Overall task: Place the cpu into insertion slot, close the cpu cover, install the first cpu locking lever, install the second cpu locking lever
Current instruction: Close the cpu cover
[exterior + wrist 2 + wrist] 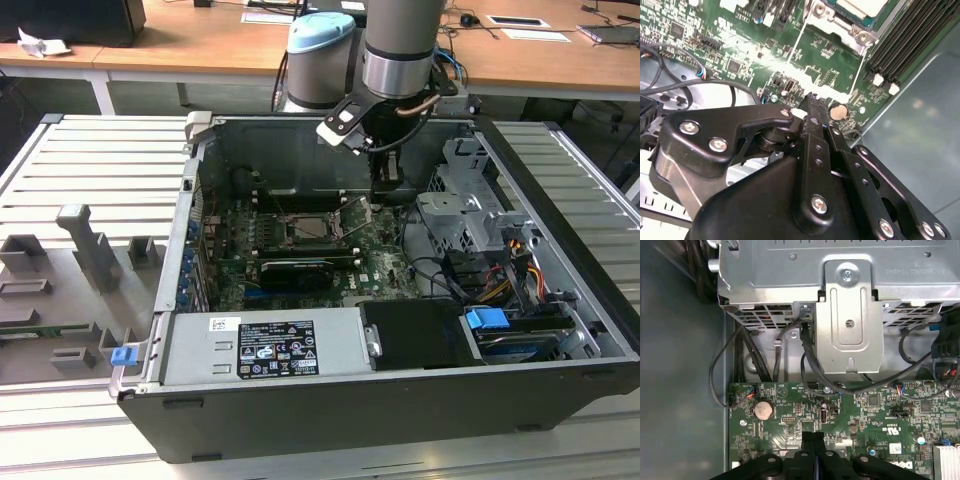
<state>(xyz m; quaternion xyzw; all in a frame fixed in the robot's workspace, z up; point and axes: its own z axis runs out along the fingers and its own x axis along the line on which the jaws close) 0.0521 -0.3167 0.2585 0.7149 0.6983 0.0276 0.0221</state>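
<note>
Hovering | one gripper [813, 436], fingers together | one cpu [860, 6] | one insertion slot [305, 228]

The case [300, 150] is open from above, so the way down to the green board [385, 262] is free; the gripper [385, 192], jaws pressed together, hangs in this gap close over it. On the exterior view's right the silver drive cage [465, 210] stands close, with black cables [807, 365] hanging from it over the board edge; the power supply box [265, 345] closes the side nearest that view. The long black memory slots [900, 45] lie low beside the insertion slot [305, 228]; a bare grey strip of case floor [680, 390] beside the board is free.
</note>
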